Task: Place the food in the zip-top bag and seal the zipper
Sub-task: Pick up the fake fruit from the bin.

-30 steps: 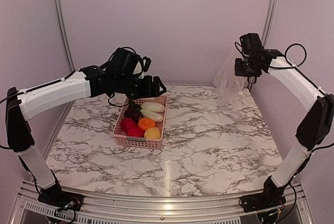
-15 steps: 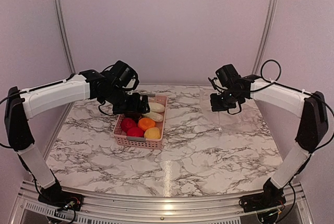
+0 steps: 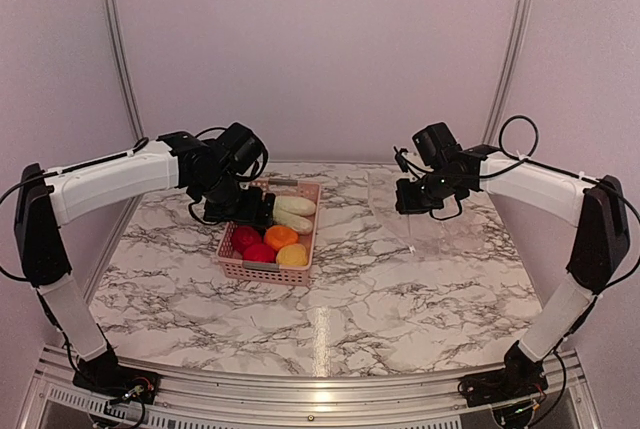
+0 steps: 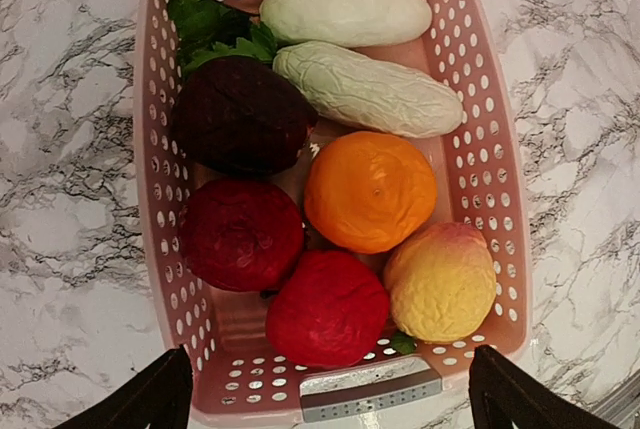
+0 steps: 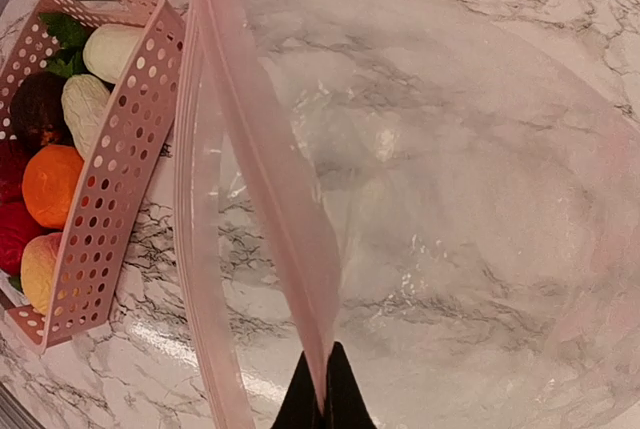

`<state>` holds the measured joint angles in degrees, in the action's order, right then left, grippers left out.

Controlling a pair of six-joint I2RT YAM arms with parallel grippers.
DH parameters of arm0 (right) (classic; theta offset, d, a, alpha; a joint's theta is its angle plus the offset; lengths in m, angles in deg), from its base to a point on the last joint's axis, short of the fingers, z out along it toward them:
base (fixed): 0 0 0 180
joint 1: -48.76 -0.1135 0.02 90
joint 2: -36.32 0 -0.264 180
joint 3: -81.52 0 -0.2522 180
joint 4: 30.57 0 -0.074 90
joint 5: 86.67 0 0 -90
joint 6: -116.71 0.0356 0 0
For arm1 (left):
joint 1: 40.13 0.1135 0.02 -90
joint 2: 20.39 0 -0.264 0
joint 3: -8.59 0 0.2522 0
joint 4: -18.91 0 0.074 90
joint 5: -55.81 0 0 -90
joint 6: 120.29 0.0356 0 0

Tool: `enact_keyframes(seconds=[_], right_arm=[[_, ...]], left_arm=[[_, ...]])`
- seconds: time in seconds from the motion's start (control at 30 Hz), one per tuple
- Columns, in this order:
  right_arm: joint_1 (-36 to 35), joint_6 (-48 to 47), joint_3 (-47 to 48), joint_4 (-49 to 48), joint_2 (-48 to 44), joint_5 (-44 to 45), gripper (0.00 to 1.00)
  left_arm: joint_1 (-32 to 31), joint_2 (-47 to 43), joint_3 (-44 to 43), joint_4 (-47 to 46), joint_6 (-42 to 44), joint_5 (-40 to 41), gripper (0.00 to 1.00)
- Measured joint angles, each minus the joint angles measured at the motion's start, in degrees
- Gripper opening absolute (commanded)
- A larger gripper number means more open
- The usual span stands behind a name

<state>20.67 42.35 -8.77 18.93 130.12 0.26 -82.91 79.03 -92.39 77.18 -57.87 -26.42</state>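
- Pink plastic basket (image 4: 480, 149) with lattice walls, standing on the marble table (image 3: 400, 299), left of centre.
- Toy food, eight pieces, all inside the basket:
  - two white oblong pieces (image 4: 345, 11) at one end
  - a leafy green (image 4: 205, 24) in the corner beside them
  - a dark purple piece (image 4: 240, 114) and an orange piece (image 4: 370, 191) in the middle
  - two red pieces (image 4: 240, 234) and a yellow piece (image 4: 440, 281) at the other end
- Left gripper (image 4: 330, 404), hovering over the basket, jaws spread wide and holding nothing.
- Clear bag (image 5: 450, 199), glossy and crinkled, spread over the table just right of the basket, its mouth turned toward the basket.
- Zipper strip (image 5: 265, 149), pinkish, running along the bag's mouth. One lip is raised and the other sits lower, so the two are apart and unsealed.
- Right gripper (image 5: 322, 389), jaws closed tight, pinching the raised lip of the bag.
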Motion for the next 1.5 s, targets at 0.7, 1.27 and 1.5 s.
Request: enact_keyframes(seconds=[0.7,1.27,1.5], right_arm=[[0.00,-0.70,0.42,-0.17,-0.07,-2.36,0.00],[-0.02,-0.70,0.42,-0.17,-0.07,-3.17,0.00],[-0.02,-0.70,0.42,-0.17,-0.07,-3.45,0.00]], left_arm=[[-2.99,6.67,-0.79,3.30,-2.10,4.31,0.84],[-2.99,12.31,-1.22,2.40,-2.25,1.25,0.75],[-2.86,13.11,-1.22,2.43,-2.14,1.95,0.72]])
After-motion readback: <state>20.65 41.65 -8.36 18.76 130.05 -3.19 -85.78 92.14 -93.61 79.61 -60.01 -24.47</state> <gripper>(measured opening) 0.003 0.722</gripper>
